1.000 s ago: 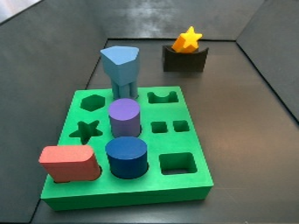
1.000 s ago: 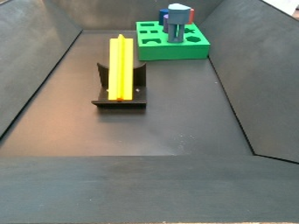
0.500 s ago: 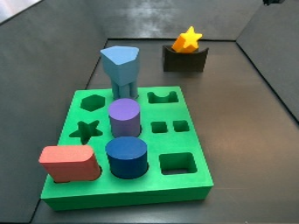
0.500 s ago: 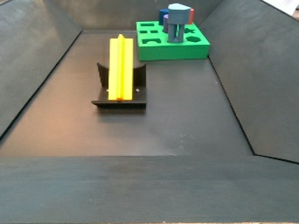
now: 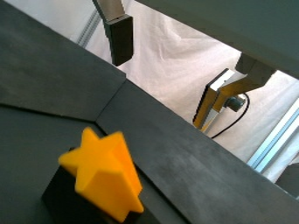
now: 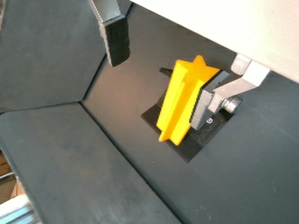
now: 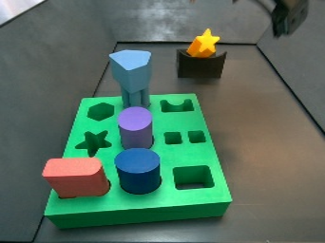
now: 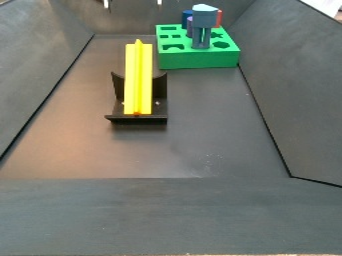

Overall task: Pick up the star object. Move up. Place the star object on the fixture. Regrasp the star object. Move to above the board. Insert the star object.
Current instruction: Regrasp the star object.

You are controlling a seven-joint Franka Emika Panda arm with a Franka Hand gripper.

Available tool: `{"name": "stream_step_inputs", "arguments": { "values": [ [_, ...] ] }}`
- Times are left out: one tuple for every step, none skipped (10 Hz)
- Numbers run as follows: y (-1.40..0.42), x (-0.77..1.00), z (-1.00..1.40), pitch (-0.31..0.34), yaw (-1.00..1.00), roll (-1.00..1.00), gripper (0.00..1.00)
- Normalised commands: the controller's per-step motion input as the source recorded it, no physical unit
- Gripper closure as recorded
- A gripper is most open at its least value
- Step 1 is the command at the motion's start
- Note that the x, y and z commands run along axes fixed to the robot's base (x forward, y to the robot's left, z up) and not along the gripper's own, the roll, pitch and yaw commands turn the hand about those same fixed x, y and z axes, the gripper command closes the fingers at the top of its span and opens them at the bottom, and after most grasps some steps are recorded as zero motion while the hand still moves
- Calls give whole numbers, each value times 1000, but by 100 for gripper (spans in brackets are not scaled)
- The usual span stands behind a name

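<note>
The star object [image 8: 138,73] is a long orange-yellow prism leaning at a slant on the dark fixture [image 8: 136,115]. In a side view its star end [image 7: 204,42] faces me on top of the fixture [image 7: 200,64]. My gripper [image 7: 286,14] is high above and beside it, open and empty. In both wrist views the fingers stand wide apart around nothing [image 5: 170,83] [image 6: 166,83], with the star object [image 6: 184,101] [image 5: 105,171] below them. The green board [image 7: 106,130] with shaped holes lies apart from the fixture and also shows in a side view [image 8: 181,57].
On the board stand a light-blue pentagon peg [image 7: 131,71], a purple cylinder [image 7: 136,126], a dark blue cylinder [image 7: 137,169] and a red block [image 7: 74,177]. Sloping dark walls [image 8: 47,90] enclose the floor.
My gripper has come into sight at the top right of a side view. The star object and the fixture have not moved.
</note>
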Motion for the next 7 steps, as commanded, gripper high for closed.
{"name": "stream_step_inputs", "arguments": {
  "values": [
    [23, 59, -1000, -118, -1, 97, 0],
    [21, 64, -1000, -108, -28, 69, 0],
    [20, 68, -1000, -101, -38, 57, 0],
    [21, 71, -1000, -76, -50, 47, 0],
    [12, 69, -881, -53, -57, 45, 0],
    [6, 61, -710, -32, -54, 46, 0],
    [4, 62, -547, -16, -45, 44, 0]
  ]
}}
